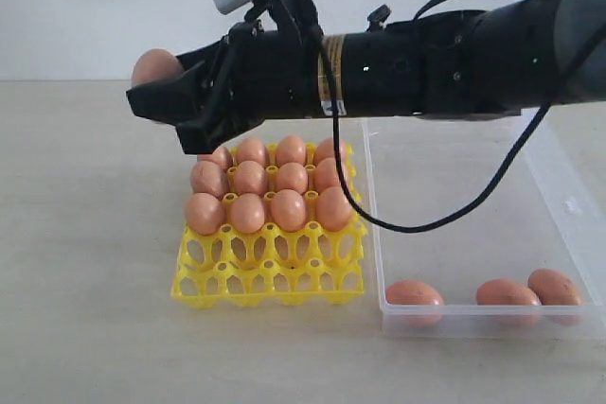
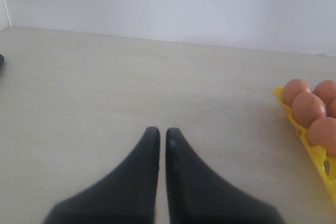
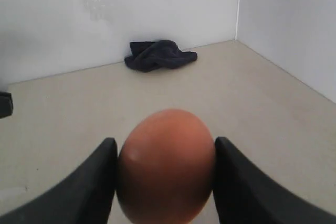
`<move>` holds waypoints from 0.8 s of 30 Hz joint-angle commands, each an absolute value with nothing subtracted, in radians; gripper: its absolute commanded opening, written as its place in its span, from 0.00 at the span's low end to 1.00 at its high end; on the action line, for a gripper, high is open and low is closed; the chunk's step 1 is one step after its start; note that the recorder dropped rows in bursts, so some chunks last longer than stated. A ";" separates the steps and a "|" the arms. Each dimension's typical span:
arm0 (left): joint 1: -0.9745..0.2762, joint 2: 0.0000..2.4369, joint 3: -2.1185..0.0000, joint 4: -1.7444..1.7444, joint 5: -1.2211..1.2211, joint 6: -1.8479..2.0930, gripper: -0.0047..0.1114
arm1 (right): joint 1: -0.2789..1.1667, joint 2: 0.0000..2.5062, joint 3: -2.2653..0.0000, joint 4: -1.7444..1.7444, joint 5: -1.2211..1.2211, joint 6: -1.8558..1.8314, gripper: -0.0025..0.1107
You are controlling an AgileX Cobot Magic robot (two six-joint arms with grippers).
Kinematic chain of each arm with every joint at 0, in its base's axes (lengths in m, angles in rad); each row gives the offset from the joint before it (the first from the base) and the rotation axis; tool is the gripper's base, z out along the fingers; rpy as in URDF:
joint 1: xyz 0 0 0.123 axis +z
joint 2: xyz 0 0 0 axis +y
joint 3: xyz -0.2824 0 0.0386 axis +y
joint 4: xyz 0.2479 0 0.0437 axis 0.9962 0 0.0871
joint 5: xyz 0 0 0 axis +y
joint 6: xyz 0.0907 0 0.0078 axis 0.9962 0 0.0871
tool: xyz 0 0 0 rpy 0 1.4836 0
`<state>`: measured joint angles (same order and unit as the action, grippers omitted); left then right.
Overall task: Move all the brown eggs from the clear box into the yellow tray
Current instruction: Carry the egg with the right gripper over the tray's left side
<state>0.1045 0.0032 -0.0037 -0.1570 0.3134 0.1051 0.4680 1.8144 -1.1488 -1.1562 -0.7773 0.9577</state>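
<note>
1. Three brown eggs lie in the clear box, all against its wall nearest the exterior camera.
2. Twelve more fill the three far rows of the yellow tray; its two near rows of cups stand vacant.
3. One carried egg is pinched between the fingers of the right gripper, whose arm reaches across from the right, high above the tray. In the exterior view it hangs past the tray's far left corner, over no vacant cup.
4. The left gripper has its fingers pressed nearly together on nothing, well above the table, with the tray's edge off to one side.
5. Step in hand, as I judge it: the carry stage of one transfer, placing not yet done, three pickups to go after it.
6. The next move calls for bringing the egg over a vacant near-row cup, lowering it straight between the posts clear of seated eggs, and spreading the fingers only once it rests there; a bump could crack it.
</note>
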 commanded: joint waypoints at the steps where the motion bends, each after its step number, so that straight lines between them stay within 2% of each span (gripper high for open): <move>1: 0.105 0.000 0.000 -0.158 0.314 0.109 0.08 | 0.488 1.824 -1.080 -0.968 -0.840 0.885 0.02; 7: 0.105 0.000 0.000 -0.158 0.314 0.109 0.08 | 0.545 1.825 -0.931 -0.868 -0.825 0.701 0.02; 14: 0.105 0.000 0.000 -0.158 0.314 0.109 0.08 | 0.623 1.836 -0.895 -0.757 -0.683 0.486 0.02; 24: 0.105 0.000 0.000 -0.158 0.314 0.109 0.08 | 0.626 2.036 -0.895 -0.466 -0.821 0.342 0.02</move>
<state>0.1045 0.0032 -0.0037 -0.1570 0.3134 0.1051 0.6258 2.0014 -0.8971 -0.5211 -0.7476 0.3678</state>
